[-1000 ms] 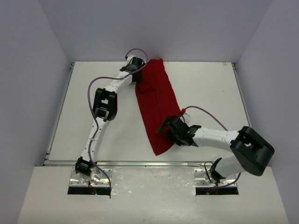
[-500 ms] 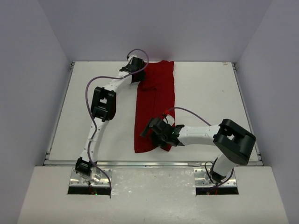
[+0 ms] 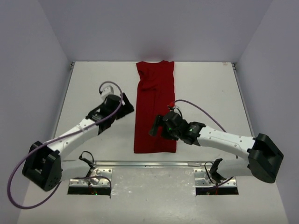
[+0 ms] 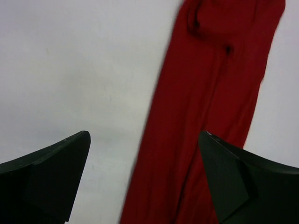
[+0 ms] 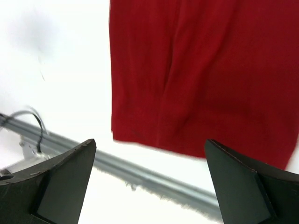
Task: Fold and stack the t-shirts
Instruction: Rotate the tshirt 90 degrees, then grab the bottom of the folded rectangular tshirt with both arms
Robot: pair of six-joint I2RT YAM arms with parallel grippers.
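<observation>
One dark red t-shirt (image 3: 154,102) lies flat on the white table (image 3: 93,84), folded into a long narrow strip that runs from the far edge to near the front edge. My left gripper (image 3: 127,110) hovers open just left of the strip's middle. In the left wrist view the t-shirt (image 4: 201,93) has its left edge between the spread fingers, and the left gripper (image 4: 144,135) holds nothing. My right gripper (image 3: 156,129) is open above the strip's near end. In the right wrist view the right gripper (image 5: 150,142) frames the t-shirt (image 5: 210,70) and its hem, touching neither.
A metal rail (image 3: 149,163) runs along the table's front edge, also seen as the rail (image 5: 154,175) just beyond the hem. Grey walls (image 3: 46,56) close in the left, back and right sides. Purple cables (image 3: 196,105) loop off both arms.
My left gripper opened, let go of the shirt's far corner and pulled back towards the near left. The shirt now lies straight. My right gripper shifted slightly right, opening and letting go of the shirt's near end.
</observation>
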